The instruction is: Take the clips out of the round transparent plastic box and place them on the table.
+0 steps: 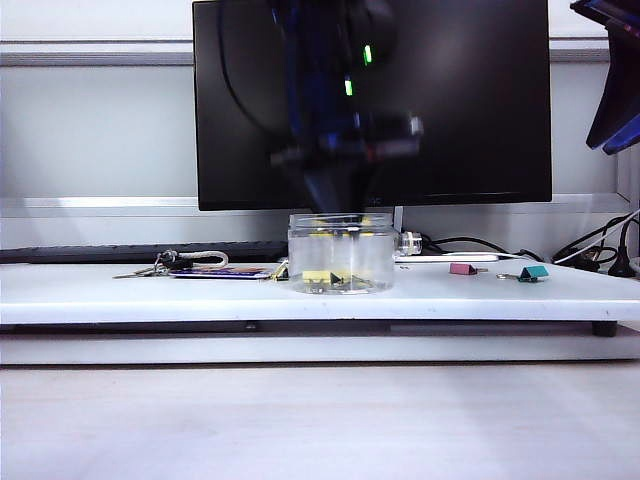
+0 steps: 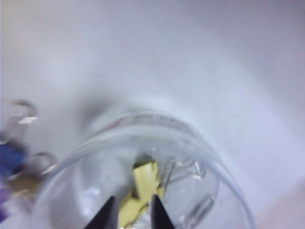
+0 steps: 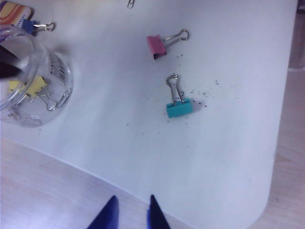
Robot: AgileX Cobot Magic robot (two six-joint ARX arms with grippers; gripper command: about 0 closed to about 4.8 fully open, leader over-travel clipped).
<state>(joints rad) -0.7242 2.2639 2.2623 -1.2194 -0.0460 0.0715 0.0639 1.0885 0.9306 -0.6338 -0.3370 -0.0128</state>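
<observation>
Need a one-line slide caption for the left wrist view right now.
Left gripper inside the round transparent plastic box, jaws above the yellow clips.

Black monitor (image 1: 372,105) against a pale wall (image 1: 95,130), dark keyboard (image 1: 130,252) beneath, cables (image 1: 590,250) at right, light wooden desk (image 1: 320,420).

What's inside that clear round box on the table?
Yellow clips with wire handles lie in the box, and the left gripper reaches in, its fingers still above the clips. How many there are can't be told, since the gripper covers some.
</observation>
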